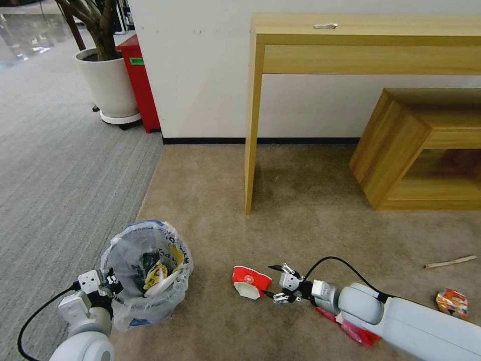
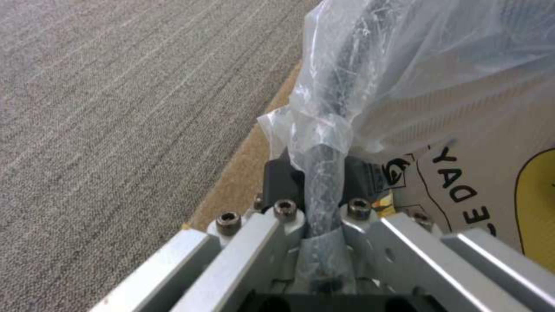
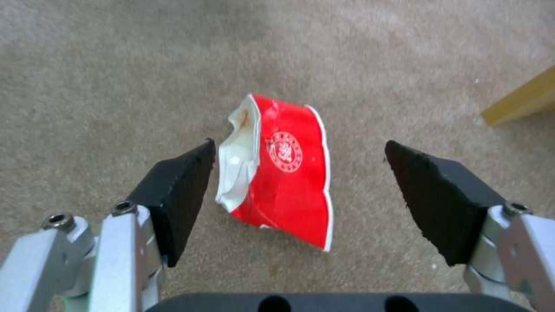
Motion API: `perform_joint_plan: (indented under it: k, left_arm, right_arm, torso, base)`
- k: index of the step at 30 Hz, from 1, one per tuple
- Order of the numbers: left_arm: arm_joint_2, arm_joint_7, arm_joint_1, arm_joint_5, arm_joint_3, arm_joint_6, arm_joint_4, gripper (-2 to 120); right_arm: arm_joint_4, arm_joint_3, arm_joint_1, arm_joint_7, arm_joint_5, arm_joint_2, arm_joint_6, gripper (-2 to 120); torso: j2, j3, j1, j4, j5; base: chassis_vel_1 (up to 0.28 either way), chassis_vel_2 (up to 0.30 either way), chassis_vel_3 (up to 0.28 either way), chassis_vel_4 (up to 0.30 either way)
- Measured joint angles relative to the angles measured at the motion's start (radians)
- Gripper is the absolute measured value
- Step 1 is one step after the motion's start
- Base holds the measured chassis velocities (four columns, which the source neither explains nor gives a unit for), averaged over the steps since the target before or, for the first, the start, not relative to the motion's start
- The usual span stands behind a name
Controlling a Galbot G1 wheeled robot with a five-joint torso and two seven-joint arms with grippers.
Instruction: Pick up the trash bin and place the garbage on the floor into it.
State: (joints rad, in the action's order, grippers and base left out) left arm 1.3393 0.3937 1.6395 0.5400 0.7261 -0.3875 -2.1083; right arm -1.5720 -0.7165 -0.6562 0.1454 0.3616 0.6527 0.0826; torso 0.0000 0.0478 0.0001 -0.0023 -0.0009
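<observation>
Left gripper (image 1: 111, 287) pinches the rim of the trash bin (image 1: 146, 273), pads pressed together on the bagged edge; the bin sits near the seam where grey carpet (image 1: 60, 165) meets tan carpet (image 1: 300, 200), with some rubbish already inside. To its right, a crushed red paper cup (image 1: 250, 281) lies on the tan carpet, long axis running roughly in line with the right arm. Right gripper (image 1: 279, 283) is just beside the cup, jaws spread wide, cup centred ahead between the pads (image 3: 182, 190), not yet touching. Right arm is clearly nearer. Red wrapper (image 1: 353, 328) under the right forearm; orange can (image 1: 452, 303) and wooden stick (image 1: 451, 261) further right.
</observation>
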Motion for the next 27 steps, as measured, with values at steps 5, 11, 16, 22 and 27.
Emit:
perform_joint_plan:
  k: [5, 11, 16, 22, 27]
  left_arm:
    - [0.004, 0.000, 0.003, 0.000, 0.001, 0.000, -0.007, 0]
    - [0.008, 0.000, 0.005, 0.000, 0.002, 0.000, -0.010, 0]
    - [0.009, 0.001, 0.007, 0.002, 0.005, 0.001, -0.011, 0]
    - [0.012, 0.001, 0.009, 0.002, 0.004, 0.002, -0.015, 0]
    - [0.012, 0.000, 0.011, 0.003, 0.006, 0.003, -0.019, 0]
  right_arm:
    - [0.054, -0.040, 0.027, -0.013, 0.011, 0.036, 0.002, 73]
    - [0.111, -0.082, 0.057, -0.026, 0.020, 0.089, 0.006, 71]
    - [0.161, -0.107, 0.078, -0.028, 0.022, 0.129, 0.017, 70]
    - [0.198, -0.121, 0.087, -0.025, 0.022, 0.161, 0.023, 65]
    - [0.222, -0.125, 0.088, -0.024, 0.022, 0.175, 0.033, 63]
  torso:
    - [0.000, 0.000, 0.000, 0.0001, -0.0001]
    - [0.000, 0.000, 0.000, 0.0001, -0.0001]
    - [0.000, 0.000, 0.000, 0.0001, 0.0000]
    - [0.000, 0.000, 0.000, 0.0002, 0.0000]
    - [0.000, 0.000, 0.000, 0.0001, 0.0001]
  base:
    - [0.000, 0.000, 0.000, 0.000]
    - [0.000, 0.000, 0.000, 0.000]
    - [0.000, 0.000, 0.000, 0.000]
    - [0.000, 0.000, 0.000, 0.000]
    - [0.000, 0.000, 0.000, 0.000]
